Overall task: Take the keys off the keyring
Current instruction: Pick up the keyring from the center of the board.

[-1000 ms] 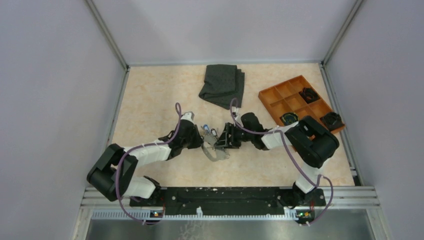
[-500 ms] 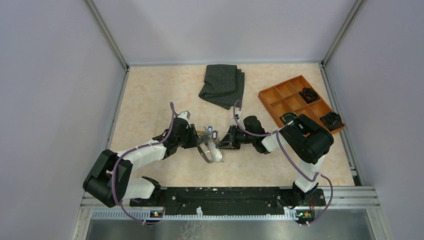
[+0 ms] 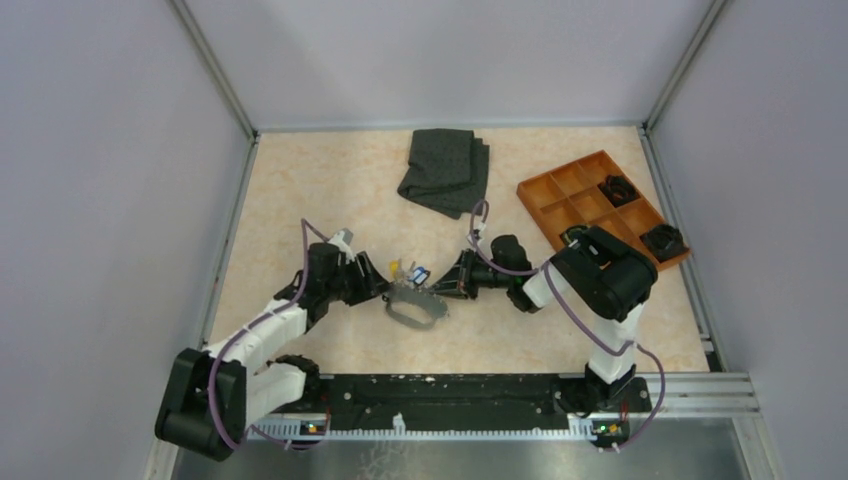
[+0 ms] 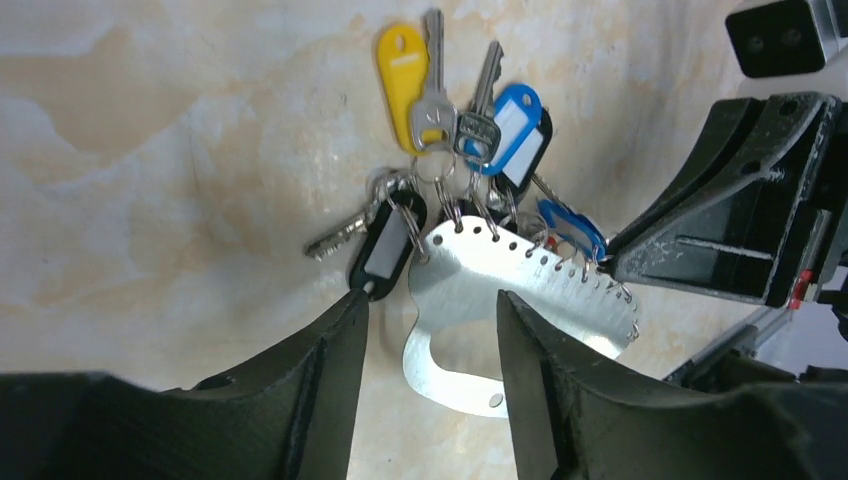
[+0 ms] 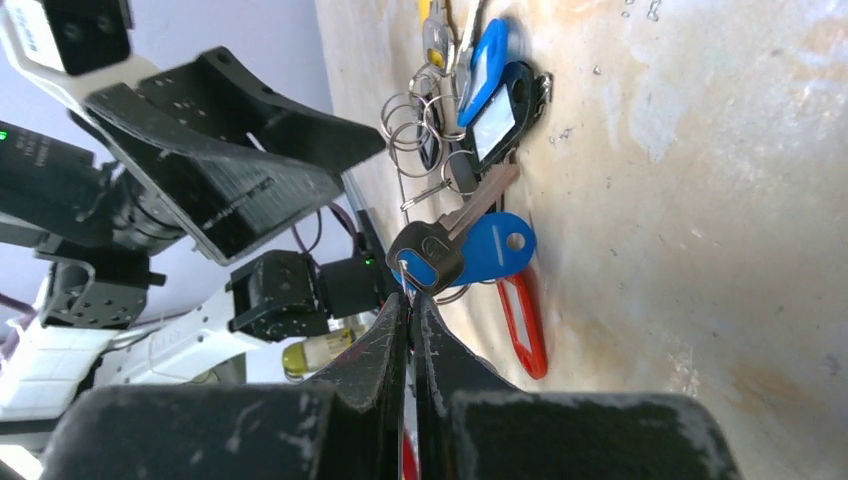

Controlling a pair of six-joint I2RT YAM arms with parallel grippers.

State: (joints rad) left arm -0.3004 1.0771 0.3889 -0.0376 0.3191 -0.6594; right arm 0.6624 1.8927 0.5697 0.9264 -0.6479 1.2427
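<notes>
keyring point(image 4: 500, 290): pale metal plate held just over the table point(image 3: 300, 200) by the right gripper, roughly in the middle between the two arms. Its lower end is disappearing behind the left fingers in the left wrist view.
keys point(image 4: 510, 120): hanging off the plate's holed edge on little rings and fanning out across the table. Yellow, blue and black tags are showing, plus a red one in the right wrist view. They're overlapping too much for a proper count.
left gripper point(image 4: 432, 305): sitting open, fingers straddling the plate's narrow end and not clamping anything.
right gripper point(image 5: 405, 300): fingers pressing fully together, tips sitting right under a black-headed key point(image 5: 425, 255) with a blue tag. They're pinching the plate edge.
cloth point(image 3: 445, 170): dark grey, lying folded at the back of the table, well apart from the keys.
tray point(image 3: 555, 205): orange, sitting back right, with the right arm covering its near corner.
clumps point(image 3: 618, 188): black blobs sitting in some tray compartments, too small to make out.
</notes>
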